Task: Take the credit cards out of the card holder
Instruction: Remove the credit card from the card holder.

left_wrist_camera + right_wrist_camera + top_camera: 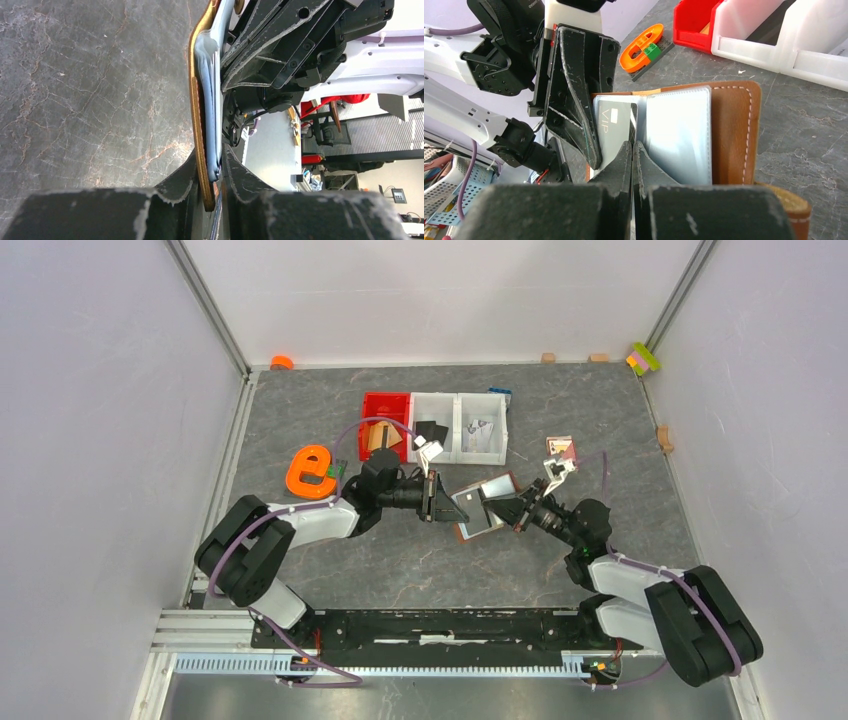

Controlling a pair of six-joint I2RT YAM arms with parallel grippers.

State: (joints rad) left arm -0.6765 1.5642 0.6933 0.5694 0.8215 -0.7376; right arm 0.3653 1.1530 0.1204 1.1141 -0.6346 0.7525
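The card holder, an open brown leather wallet with pale grey-blue lining, is held above the table between both arms. My left gripper is shut on its left edge, leather against one finger and lining against the other. A grey credit card marked VIP sits in the left pocket, its right edge beside the clear sleeve. My right gripper is shut, fingertips together at that card's right edge, nothing visibly pinched between them. The brown cover lies to their right.
A red bin and two white bins stand behind the wallet. An orange e-shaped piece lies at the left, a pink-red picture card at the right. Small blocks line the far wall.
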